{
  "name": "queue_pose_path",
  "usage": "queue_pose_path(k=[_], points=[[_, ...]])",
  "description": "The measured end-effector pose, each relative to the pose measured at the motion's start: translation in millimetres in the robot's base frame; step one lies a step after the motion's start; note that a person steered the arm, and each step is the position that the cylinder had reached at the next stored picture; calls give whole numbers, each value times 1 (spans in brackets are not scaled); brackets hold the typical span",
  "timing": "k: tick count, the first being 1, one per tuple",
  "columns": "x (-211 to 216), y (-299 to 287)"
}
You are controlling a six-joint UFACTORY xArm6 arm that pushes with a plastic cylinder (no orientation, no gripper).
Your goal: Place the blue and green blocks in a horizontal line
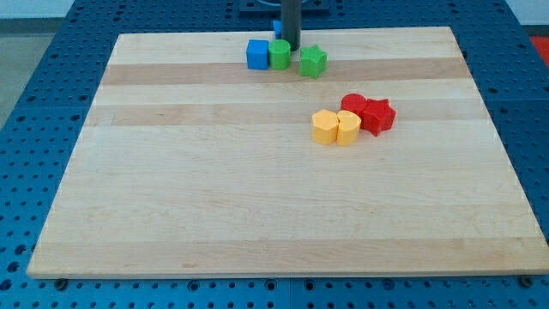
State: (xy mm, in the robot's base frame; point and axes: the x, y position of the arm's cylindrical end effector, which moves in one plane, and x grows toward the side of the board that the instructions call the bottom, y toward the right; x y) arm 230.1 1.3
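A blue cube, a green cylinder and a green star lie in a rough left-to-right row near the top edge of the wooden board. The cube and cylinder touch; the star sits a little apart to the right and slightly lower. My tip stands just behind the gap between the cylinder and the star, close to the cylinder. A second blue block shows only as a sliver behind the rod at the board's top edge.
Two red blocks and two yellow blocks sit clustered right of the board's centre. Blue perforated table surrounds the board.
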Motion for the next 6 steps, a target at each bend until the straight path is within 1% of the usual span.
queue_pose_path(k=[1, 2, 3, 4, 5, 6], points=[[-11, 24], [-38, 57], [-37, 20], [-32, -42], [-24, -92], [-25, -118]])
